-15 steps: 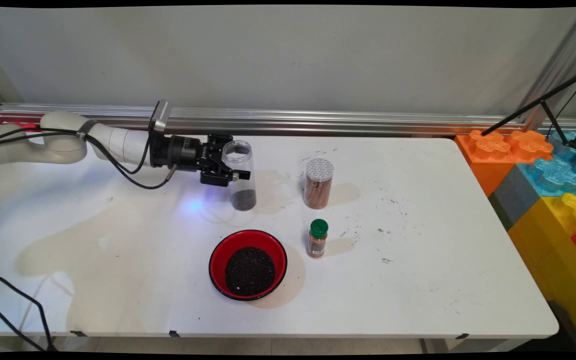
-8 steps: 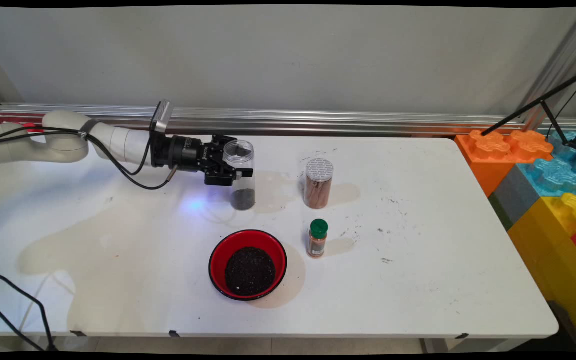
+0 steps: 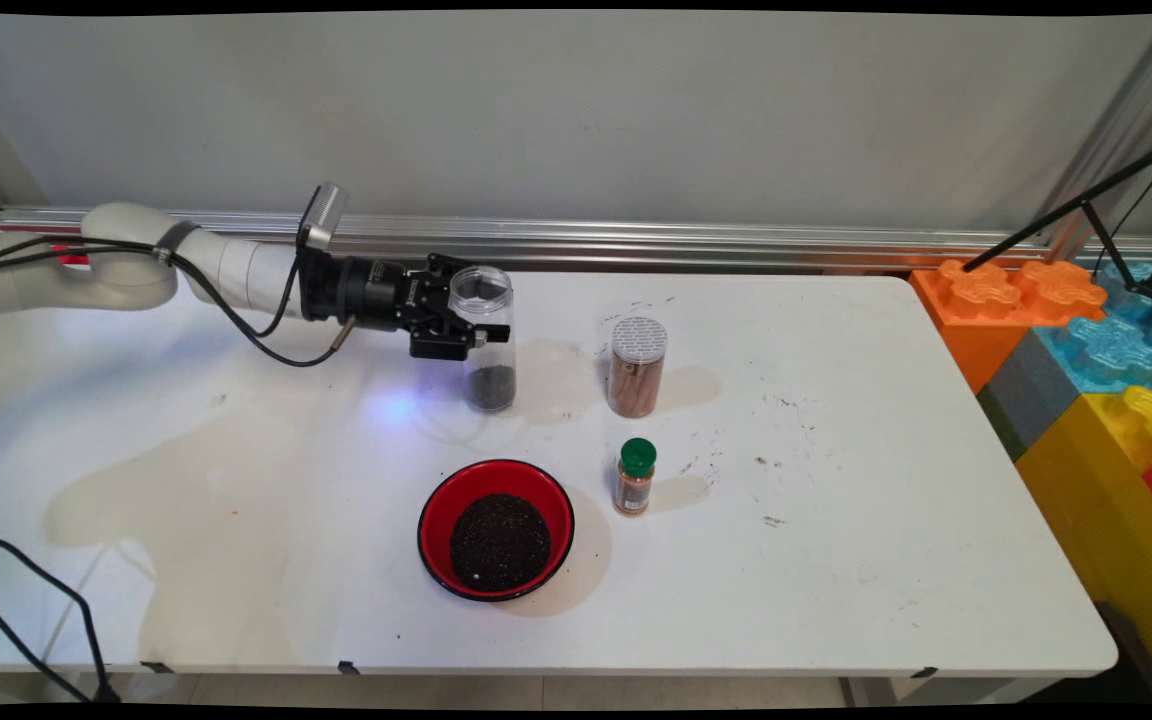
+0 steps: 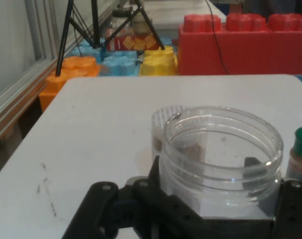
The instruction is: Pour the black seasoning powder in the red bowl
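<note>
White table (image 3: 836,560) under me, grey wall behind, bright toy blocks (image 3: 1086,340) off to the right. I've got the black two-finger gripper (image 3: 476,325) with its jaws clamped on the open clear plastic jar (image 3: 488,340), upright, dark grains at its bottom, lifted above the table. Nearby stand a tall capped jar of brown sticks (image 3: 636,368), a small green-lidded spice bottle (image 3: 634,477), and a red bowl of dark grains (image 3: 496,530).

White table (image 3: 836,560): red bowl (image 3: 436,505), two spice jars (image 3: 636,367).
</note>
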Robot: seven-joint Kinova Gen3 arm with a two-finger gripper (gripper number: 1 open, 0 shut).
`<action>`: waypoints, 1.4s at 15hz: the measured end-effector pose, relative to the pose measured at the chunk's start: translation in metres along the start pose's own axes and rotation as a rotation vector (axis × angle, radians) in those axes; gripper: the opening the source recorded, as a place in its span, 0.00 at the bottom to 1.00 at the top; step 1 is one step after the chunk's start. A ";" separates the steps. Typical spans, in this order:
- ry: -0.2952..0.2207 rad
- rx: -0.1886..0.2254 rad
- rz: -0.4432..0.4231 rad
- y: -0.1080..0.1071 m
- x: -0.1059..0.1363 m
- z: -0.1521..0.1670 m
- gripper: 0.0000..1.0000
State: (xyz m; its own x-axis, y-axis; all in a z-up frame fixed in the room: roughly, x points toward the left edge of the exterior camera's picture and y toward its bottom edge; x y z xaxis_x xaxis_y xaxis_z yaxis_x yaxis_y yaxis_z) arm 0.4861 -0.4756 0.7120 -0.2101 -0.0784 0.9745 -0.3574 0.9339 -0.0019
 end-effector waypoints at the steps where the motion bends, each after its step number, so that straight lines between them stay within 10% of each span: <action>1: 0.005 -0.004 0.004 0.000 0.004 0.001 0.00; 9: -0.006 -0.055 0.114 0.006 0.022 0.008 0.00; 21: -0.033 -0.114 0.529 0.024 0.031 0.015 0.00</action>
State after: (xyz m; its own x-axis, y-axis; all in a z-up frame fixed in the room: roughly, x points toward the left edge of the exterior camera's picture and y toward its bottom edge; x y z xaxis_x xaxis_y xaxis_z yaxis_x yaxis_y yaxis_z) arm 0.4573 -0.4613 0.7384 -0.3634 0.4037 0.8396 -0.0944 0.8806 -0.4643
